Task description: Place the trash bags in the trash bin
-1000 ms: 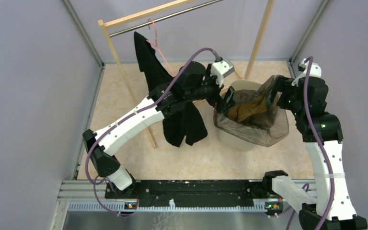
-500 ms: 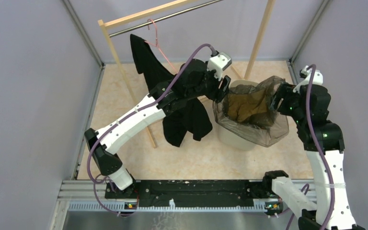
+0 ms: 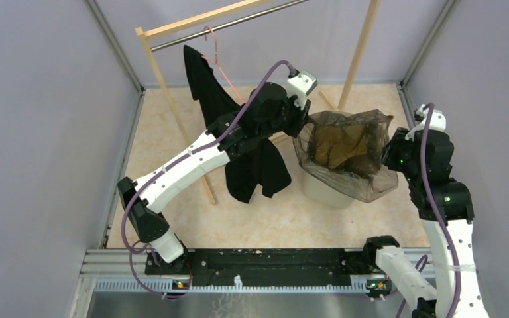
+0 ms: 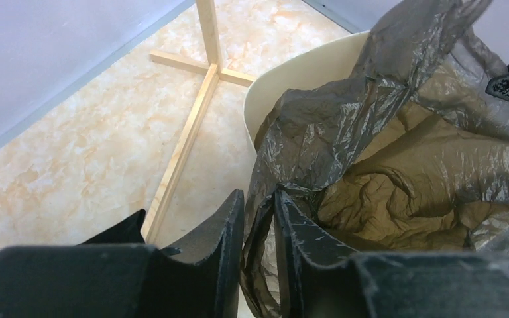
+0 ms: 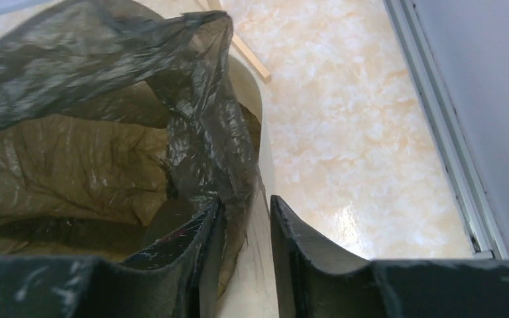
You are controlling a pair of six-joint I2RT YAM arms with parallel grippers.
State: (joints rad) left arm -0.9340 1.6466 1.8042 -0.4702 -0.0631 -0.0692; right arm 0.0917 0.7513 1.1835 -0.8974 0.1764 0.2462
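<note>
while the trash bag [image 3: 344,147] spans the trash bin [image 3: 319,191], left fingers [image 4: 226,255] and right fingers [image 5: 299,248] each pinching its rim

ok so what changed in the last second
The right gripper moved nearer and lower at its edge of the trash bag. The left gripper moved farther back at its edge, with the mouth wide over the trash bin. Both closed on the rim, and the bin stayed put.

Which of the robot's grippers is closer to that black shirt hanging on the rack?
Left. The left gripper is at the trash bag, just beside the black shirt; the right gripper is at its opposite edge, across the trash bin.
</note>
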